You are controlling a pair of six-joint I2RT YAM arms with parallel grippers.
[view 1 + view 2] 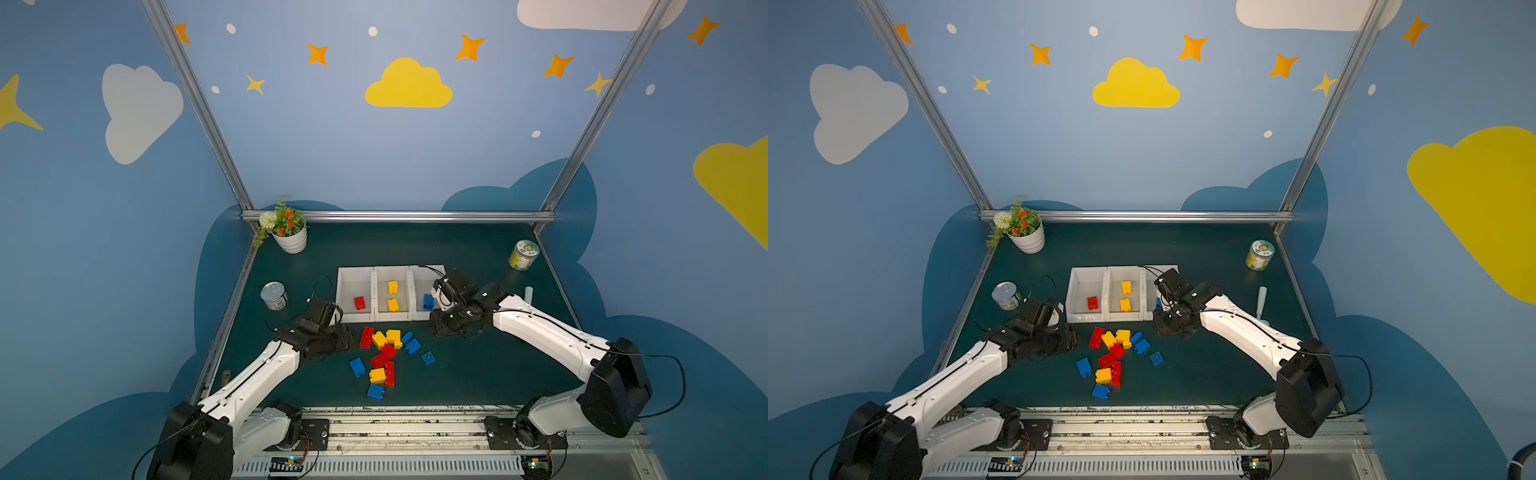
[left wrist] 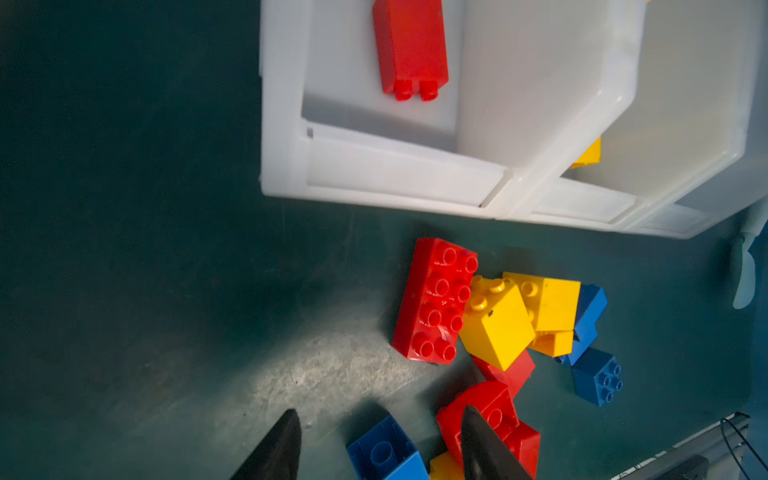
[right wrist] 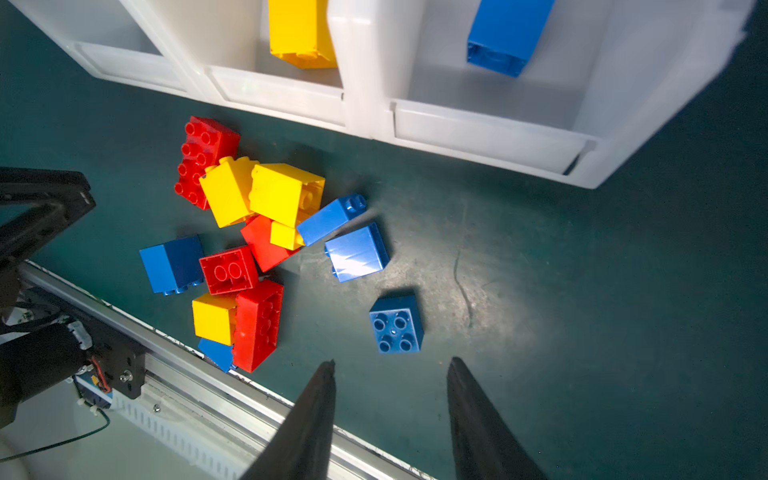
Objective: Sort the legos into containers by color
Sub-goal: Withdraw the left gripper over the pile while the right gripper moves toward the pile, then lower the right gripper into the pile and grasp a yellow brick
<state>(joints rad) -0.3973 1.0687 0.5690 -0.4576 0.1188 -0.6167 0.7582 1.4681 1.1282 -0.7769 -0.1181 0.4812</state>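
The left gripper (image 2: 381, 409) is released, its fingers (image 2: 282, 440) spread and clamping nothing. A blue brick (image 2: 384, 451) shows between them, back of the tips, and one tip overlaps a red brick (image 2: 498, 411); whether either is touched I cannot tell. Ahead of the jaws, off to that tip's side, lies the pile (image 2: 548, 303): a long red brick (image 2: 436, 299), studs up, touches a tilted yellow brick (image 2: 496, 328), with more yellow and blue past it. Farther ahead stands the end bin (image 2: 286, 104), white, with one red piece (image 2: 409, 45) on its floor; the middle bin (image 2: 582, 203) touches it. The right gripper (image 3: 392, 360) is released too, jaws parted over bare table (image 3: 582, 291) with nothing between them. Just ahead of the tips lies a blue square (image 3: 397, 324), studs up, apart from the rest. Beyond it a blue block (image 3: 357, 253) lies beside a slim blue brick (image 3: 332, 218) that rests against the pile. Farther ahead stands the third bin (image 3: 490, 133) with one blue piece (image 3: 503, 33) inside; it touches the middle bin, where a top view shows two yellow pieces (image 1: 392, 286). Well away from both jaws, at the table's edges, stand a can (image 1: 273, 296), a jar (image 1: 523, 255) and a flower pot (image 1: 291, 241).
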